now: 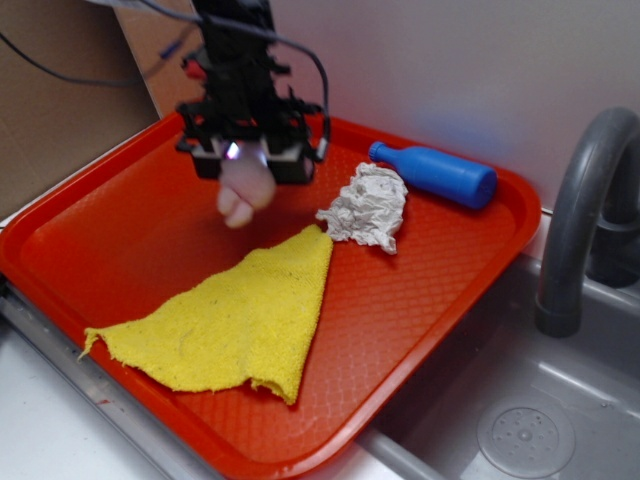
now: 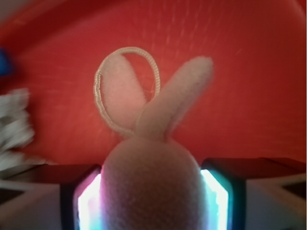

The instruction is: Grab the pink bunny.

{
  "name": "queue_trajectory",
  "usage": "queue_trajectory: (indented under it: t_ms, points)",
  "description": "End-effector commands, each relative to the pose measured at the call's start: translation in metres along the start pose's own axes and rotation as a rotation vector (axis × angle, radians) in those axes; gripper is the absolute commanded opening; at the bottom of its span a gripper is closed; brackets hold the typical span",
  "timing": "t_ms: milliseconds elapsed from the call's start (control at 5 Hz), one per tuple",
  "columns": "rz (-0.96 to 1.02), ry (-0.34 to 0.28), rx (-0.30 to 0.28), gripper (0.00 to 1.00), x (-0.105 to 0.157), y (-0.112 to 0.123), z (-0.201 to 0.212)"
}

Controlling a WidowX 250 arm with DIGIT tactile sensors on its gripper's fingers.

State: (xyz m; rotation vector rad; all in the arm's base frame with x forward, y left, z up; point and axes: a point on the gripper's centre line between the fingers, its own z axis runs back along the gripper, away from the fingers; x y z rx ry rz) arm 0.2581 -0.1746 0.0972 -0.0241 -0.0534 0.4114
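Nearest, at the front edge, a pale countertop (image 1: 40, 440) w/ a metal strip along the red moulded plastic tray (image 1: 440, 290). Lying on the near-left part of the tray is a yellow triangular terry cloth (image 1: 235, 320), one corner pointing toward the tray's middle, the near corner folded under a bit. To the right, the grey sink basin (image 1: 500, 400) w/ a round drain plate (image 1: 525, 435), & a dark grey curved faucet (image 1: 580, 200) rising beside the tray's right rim.

Mid tray: a crumpled white paper wad (image 1: 368, 208), just beyond the cloth's tip, apart from it.

Left of the wad, the black robot gripper (image 1: 246, 165) hangs over the tray's far-left area, pads pinching the small pale-pink fuzzy plush bunny (image 1: 244, 195). Bunny's head & ears dangle below the pads; seems clear of the tray, can't be sure. Wrist view: bunny's body (image 2: 151, 184) sits squeezed between the two lit pads (image 2: 88, 203), both ears pointing out over red tray surface, a thread loop around one ear.

Farthest: a blue plastic bottle (image 1: 435, 174) lying on its side near the far-right rim, just behind the wad. Grey wall & brown cardboard behind.
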Motion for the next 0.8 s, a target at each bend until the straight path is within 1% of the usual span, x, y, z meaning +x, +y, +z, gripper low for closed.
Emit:
queue_trajectory:
  t_ms: [0,200,400,600]
  points:
    - [-0.27,0.045,-0.378,0.0,0.014,0.042,0.087]
    - [-0.352,0.006,-0.38,0.0,0.007,0.06,0.122]
    - [-0.371,-0.067,-0.28,0.0,-0.006,0.062,0.139]
    - [-0.434,-0.13,-0.19,0.0,-0.017,0.06,0.143]
